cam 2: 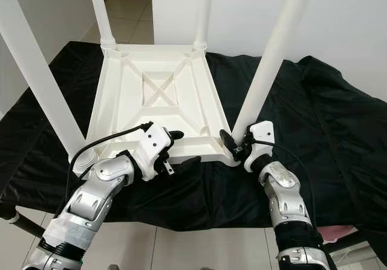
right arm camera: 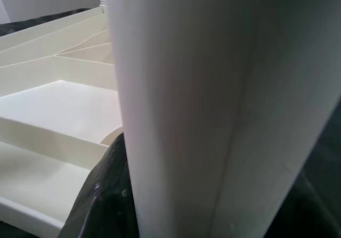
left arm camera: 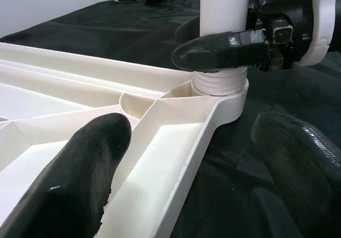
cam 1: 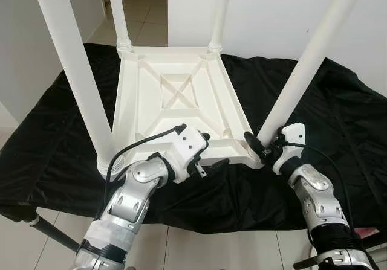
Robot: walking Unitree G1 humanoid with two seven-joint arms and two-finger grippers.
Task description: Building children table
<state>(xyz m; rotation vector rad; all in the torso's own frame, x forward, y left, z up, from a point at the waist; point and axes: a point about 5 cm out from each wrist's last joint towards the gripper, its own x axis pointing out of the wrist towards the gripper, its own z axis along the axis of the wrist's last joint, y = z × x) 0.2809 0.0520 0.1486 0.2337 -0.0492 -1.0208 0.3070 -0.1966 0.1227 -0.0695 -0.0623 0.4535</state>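
White plastic children's table (cam 1: 175, 110) lies upside down on a black cloth (cam 1: 54, 143), its four legs pointing up. Left gripper (cam 1: 208, 152) straddles the near edge of the tabletop frame, fingers spread wide, one finger (left arm camera: 80, 179) over the ribbed underside and the other outside over the cloth. Right gripper (cam 1: 261, 146) is closed around the base of the near right leg (cam 1: 302, 70) at its threaded socket (left arm camera: 219, 83).
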